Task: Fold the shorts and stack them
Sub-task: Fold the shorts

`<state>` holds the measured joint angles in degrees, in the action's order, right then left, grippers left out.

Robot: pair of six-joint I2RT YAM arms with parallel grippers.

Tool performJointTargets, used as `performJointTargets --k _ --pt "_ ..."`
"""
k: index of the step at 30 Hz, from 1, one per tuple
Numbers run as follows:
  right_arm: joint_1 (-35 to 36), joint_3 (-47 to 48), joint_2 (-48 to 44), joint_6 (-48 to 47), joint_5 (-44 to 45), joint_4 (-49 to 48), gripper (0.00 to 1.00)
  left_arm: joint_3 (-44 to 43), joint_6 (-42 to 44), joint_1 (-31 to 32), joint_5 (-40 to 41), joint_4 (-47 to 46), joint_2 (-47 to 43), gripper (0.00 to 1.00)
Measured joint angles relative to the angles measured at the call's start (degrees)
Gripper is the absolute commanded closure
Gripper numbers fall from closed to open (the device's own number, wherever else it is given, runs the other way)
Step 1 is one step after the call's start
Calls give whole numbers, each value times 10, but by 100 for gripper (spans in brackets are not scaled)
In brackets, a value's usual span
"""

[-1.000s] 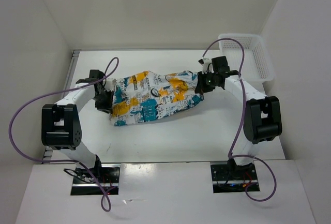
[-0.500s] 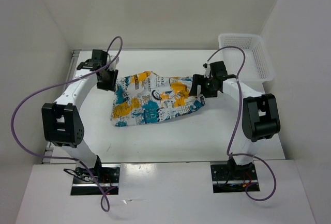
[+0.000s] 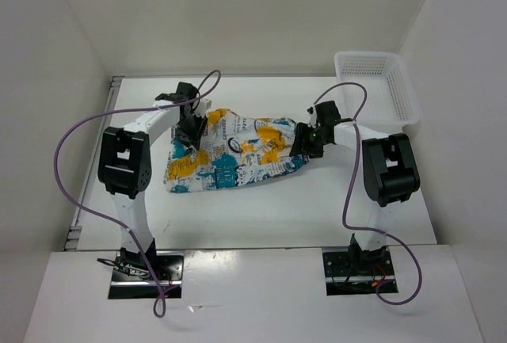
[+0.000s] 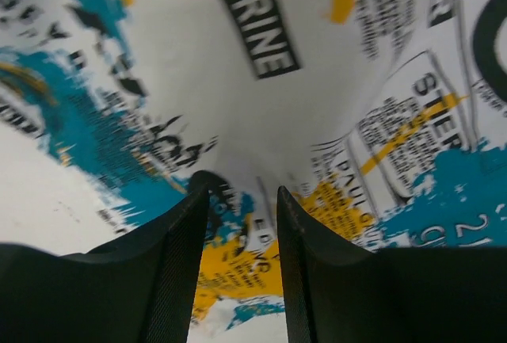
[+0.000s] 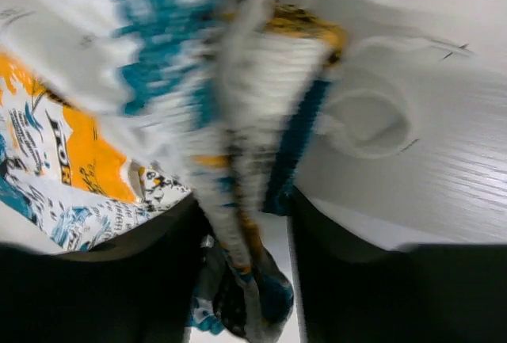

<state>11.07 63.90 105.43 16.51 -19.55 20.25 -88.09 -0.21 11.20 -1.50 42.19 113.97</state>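
Top external view: shorts (image 3: pixel 234 153) lie on table (image 3: pixel 317 208), long axis left-right, spanning between your arms. Left gripper (image 3: pixel 190 131) at far-left corner, fingers parted, tips on cloth. Right gripper (image 3: pixel 303 143) at right end, cloth ridge between spread fingers; clamp unclear.

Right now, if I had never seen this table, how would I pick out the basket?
Look at the white table, then its far right corner, beyond the right arm. The basket sits there: rigid white mesh plastic, unlike the soft, colourful printed shorts lying mid-table.
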Motion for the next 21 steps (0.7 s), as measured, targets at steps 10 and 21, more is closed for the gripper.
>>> performJointTargets --k 10,21 --pt "8 30 32 -4 -5 3 100 -24 0 31 -12 -7 11 53" --pt "8 66 -12 -73 59 17 100 -50 0 75 -23 -57 84 53"
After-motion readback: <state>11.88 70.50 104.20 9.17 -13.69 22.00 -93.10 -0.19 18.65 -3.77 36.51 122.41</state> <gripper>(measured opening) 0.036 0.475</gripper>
